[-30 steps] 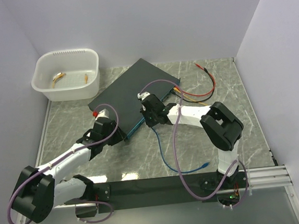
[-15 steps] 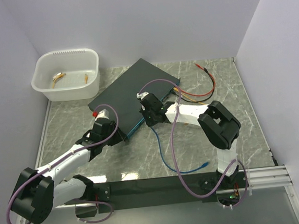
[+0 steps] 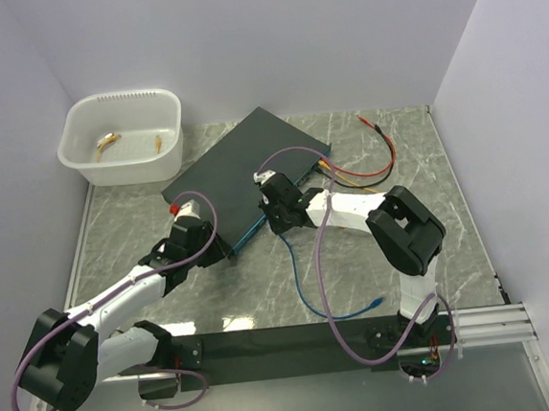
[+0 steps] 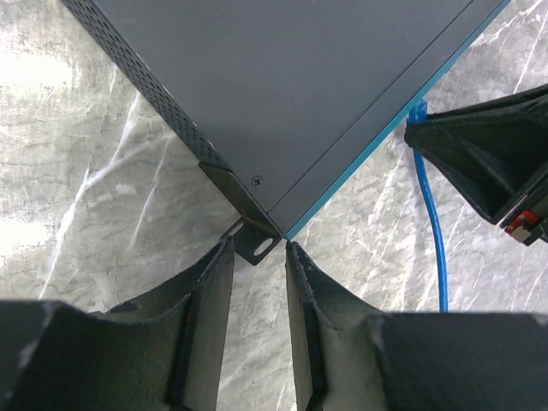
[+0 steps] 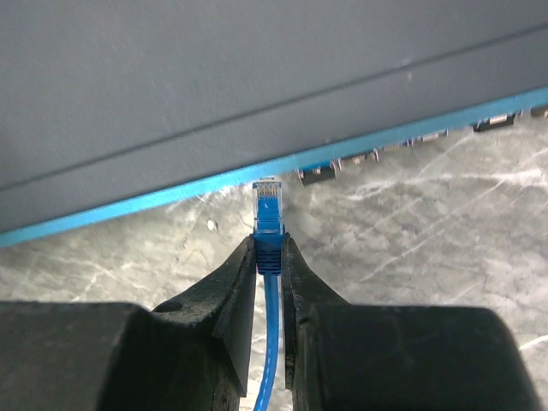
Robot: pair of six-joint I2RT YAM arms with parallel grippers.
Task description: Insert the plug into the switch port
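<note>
**Plug lined up at the face, not yet in a socket**

The left gripper (image 4: 258,247) is clamped on the black metal corner bracket (image 4: 252,233) of the flat black box (image 4: 282,86). The right gripper (image 5: 269,247) pinches the blue cable (image 5: 272,342) just behind the blue, clear-tipped plug (image 5: 267,205). The plug's long axis points to twelve o'clock, its tip at the narrow teal-blue face (image 5: 128,205). The nearest small square switch port (image 5: 318,175) sits at one o'clock.

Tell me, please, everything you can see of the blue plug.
The plug is a small network connector: clear plastic tip, blue boot, thin blue cable trailing back. The right hand pinches its boot, pointing it at the switch's teal face. Its tip reaches that face just left of the nearest port, not in any socket.
</note>
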